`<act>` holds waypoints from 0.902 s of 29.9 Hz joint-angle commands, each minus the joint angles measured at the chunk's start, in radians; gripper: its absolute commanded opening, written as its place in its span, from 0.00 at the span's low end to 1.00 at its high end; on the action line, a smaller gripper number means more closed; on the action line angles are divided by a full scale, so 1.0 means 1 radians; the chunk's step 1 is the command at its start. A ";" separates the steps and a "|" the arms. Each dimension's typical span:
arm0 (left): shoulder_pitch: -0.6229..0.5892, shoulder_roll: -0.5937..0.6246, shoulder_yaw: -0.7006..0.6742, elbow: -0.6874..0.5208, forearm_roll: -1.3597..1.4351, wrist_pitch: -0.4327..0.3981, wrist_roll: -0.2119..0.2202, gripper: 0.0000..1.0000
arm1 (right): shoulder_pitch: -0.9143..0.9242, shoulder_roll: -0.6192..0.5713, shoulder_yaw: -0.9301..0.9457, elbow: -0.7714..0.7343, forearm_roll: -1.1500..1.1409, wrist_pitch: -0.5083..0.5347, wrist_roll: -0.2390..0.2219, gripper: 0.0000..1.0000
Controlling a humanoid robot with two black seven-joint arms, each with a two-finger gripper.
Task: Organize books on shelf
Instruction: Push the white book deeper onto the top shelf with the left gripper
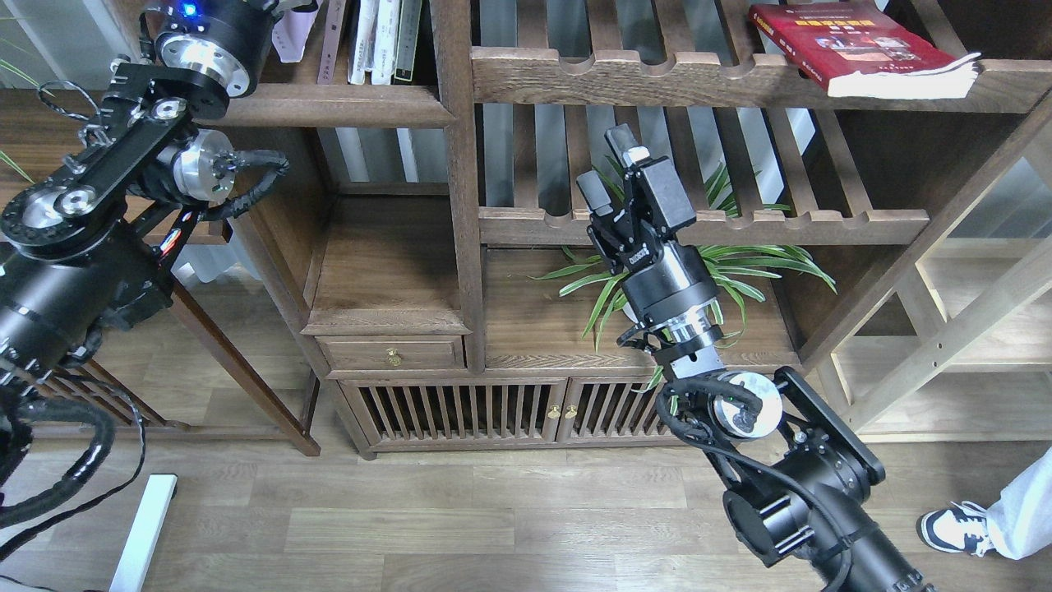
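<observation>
My left arm reaches up to the solid dark-brown shelf (329, 105) at the top left. My left gripper (279, 6) is cut off by the view's top edge, shut on the pale lavender book (290, 39), which stands over the shelf's left part. Just right of it leans a thin mauve-spined book (332, 41), then thin white-spined upright books (378, 41). A thick red book (855, 45) lies flat on the slatted shelf (657, 78) at the top right. My right gripper (610, 171) hangs open and holds nothing in front of the lower slatted shelf (707, 224).
A spider plant (740, 263) sits in the compartment behind my right wrist. Below are a small drawer (393, 353) and slatted cabinet doors (509, 411). A pale wooden frame (953, 329) stands at right. A person's shoe (953, 528) is on the floor at bottom right.
</observation>
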 commanded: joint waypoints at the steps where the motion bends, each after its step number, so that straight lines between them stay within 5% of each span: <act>1: -0.019 -0.004 0.024 0.045 -0.017 -0.017 -0.007 0.05 | 0.000 0.000 0.000 0.001 0.002 0.000 0.000 0.98; 27: -0.055 -0.017 0.047 0.139 -0.026 -0.048 -0.013 0.12 | 0.002 0.000 0.000 0.001 0.010 0.000 0.000 0.98</act>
